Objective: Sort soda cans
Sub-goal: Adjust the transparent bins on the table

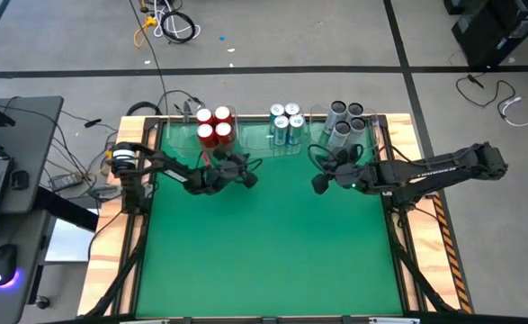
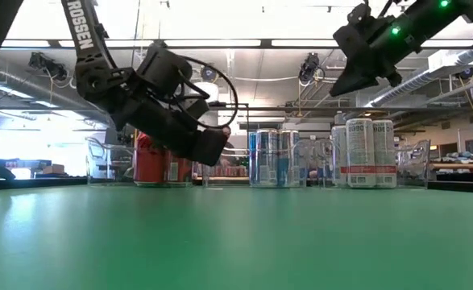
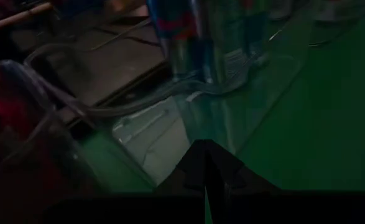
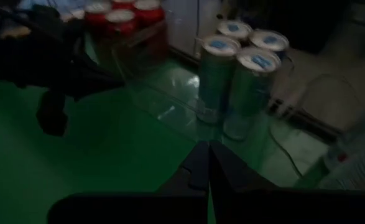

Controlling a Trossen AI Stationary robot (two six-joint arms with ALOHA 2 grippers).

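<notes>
- The high view looks straight down from well above, taking in the whole green table (image 1: 264,252), both arms and the floor around.
- The low view sits at table-top height, looking level across the green surface to the far edge and the room behind.
- The left wrist view faces forward and down, close to the blue-and-white cans (image 3: 188,37).
- The right wrist view likewise looks past its own fingers toward the far edge, near.
- All four share the cans: red cans (image 1: 215,127), blue-and-white ones, and the grey cans (image 2: 363,153).
</notes>
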